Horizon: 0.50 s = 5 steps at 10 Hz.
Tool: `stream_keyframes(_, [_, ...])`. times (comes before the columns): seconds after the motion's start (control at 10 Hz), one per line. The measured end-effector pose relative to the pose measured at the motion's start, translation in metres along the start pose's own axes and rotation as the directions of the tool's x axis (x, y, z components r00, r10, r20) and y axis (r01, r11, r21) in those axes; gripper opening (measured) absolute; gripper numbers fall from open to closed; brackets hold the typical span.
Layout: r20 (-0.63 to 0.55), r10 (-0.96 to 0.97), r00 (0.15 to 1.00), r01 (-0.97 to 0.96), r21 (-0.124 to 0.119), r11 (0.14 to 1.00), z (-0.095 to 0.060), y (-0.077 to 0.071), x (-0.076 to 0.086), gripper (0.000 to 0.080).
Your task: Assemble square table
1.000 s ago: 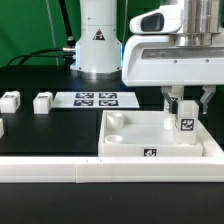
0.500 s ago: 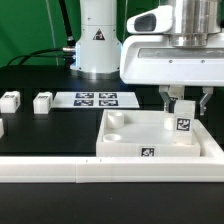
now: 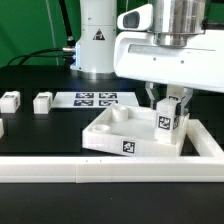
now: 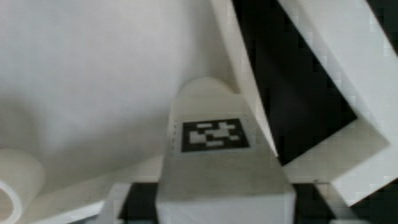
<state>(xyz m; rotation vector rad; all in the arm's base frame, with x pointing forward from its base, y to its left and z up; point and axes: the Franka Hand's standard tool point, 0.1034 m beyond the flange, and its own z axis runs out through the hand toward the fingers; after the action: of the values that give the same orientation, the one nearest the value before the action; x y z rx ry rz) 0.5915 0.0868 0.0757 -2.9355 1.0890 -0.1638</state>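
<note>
The square table top [image 3: 105,137], a white slab with a rim, round corner sockets and a tag on its front edge, lies right of centre. A white tagged leg [image 3: 167,121] stands upright in its right-hand corner. My gripper [image 3: 168,106] comes down from above and is shut on this leg, one finger on each side. In the wrist view the leg [image 4: 215,140] fills the middle between my gripper [image 4: 222,208] and the slab's inner surface [image 4: 89,90]. A round socket [image 4: 15,190] shows at the edge.
Two loose legs [image 3: 9,100] [image 3: 42,101] lie at the exterior view's left, with a third [image 3: 1,127] cut by the edge. The marker board [image 3: 97,99] lies behind the slab. A long white border wall [image 3: 60,170] runs along the front. The arm's base [image 3: 98,40] stands at the back.
The gripper with the leg has moved toward the exterior view's left, and the table top has slid and turned slightly with it.
</note>
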Motion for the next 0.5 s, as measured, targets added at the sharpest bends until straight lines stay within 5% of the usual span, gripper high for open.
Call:
stream_keyframes(0.1, [0.0, -0.004, 1.0, 0.004, 0.0, 1.0, 0.0, 0.0, 0.0, 0.0295])
stream_keyframes(0.3, [0.015, -0.098, 0.995, 0.098, 0.007, 0.995, -0.013, -0.002, -0.002, 0.0553])
stream_keyframes(0.5, [0.036, -0.195, 0.98, 0.195, 0.017, 0.981, -0.029, 0.003, -0.003, 0.064])
